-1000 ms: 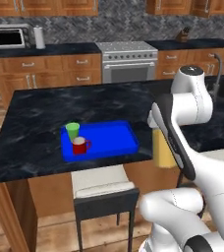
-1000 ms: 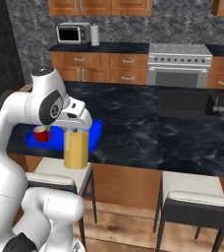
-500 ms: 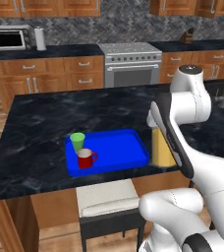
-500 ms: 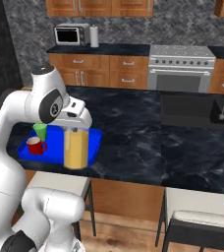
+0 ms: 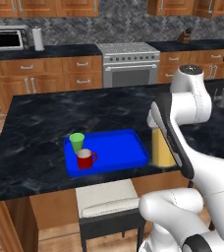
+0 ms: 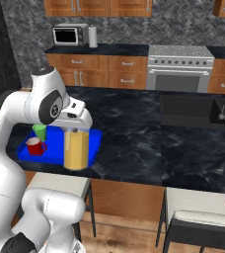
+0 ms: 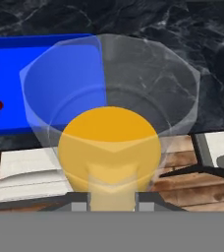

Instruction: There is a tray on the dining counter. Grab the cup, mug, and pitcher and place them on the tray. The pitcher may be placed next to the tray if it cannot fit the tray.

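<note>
Hand [image 6: 78,129] clamped on the pitcher [image 6: 76,148] from above, at its rim; pitcher upright, long axis vertical, approx half full of orange liquid, carried at the near edge of the bench [image 5: 40,118]. Can't tell from these views whether its base clears the bench top or hangs just off the front edge. Blue tray [image 5: 116,147] lies just to the robot's left of the pitcher and a bit further in; tray's right rim looks nearly touching it in the left view. Green cup [image 5: 76,142] and red mug [image 5: 85,158] already sit together at tray's far-left end, so right half of tray is bare. My read: next move needs a short shift left and inward, then lower, keeping it vertical.
</note>
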